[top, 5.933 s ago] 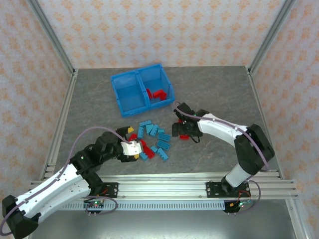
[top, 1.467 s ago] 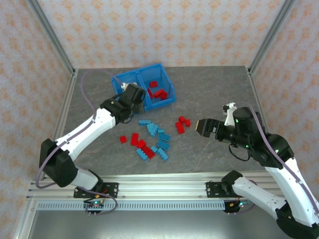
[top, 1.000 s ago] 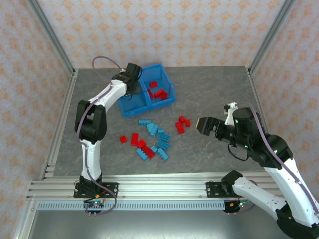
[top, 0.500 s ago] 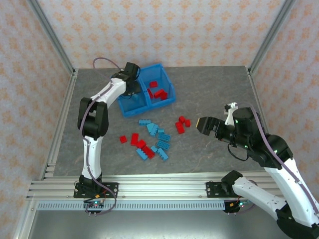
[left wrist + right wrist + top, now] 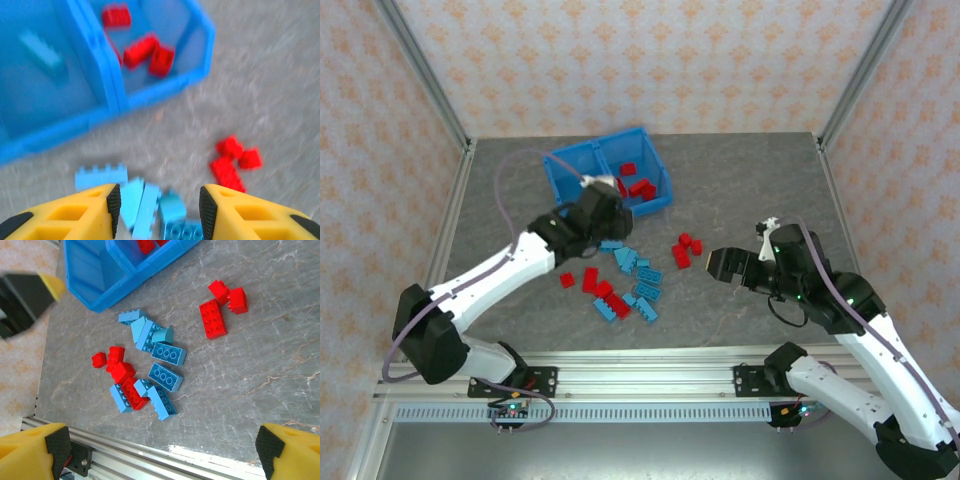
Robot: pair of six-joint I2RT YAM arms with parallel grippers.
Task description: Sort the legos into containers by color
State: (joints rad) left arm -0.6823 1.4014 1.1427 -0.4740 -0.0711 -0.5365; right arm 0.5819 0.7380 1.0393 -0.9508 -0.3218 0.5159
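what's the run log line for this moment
left gripper open, empty, above blue legos | right gripper open, empty | bin right compartment: red legos

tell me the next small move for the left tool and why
Probably lower the left tool onto the light blue bricks just beneath it and close on one. It is open and empty. The left compartment of the bin holds one light blue brick and the right compartment holds red bricks, so blue goes left.

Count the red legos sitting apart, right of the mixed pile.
3, clustered together: a long red brick, a small red brick at its far end, and another small brick beside that. None looks hidden.
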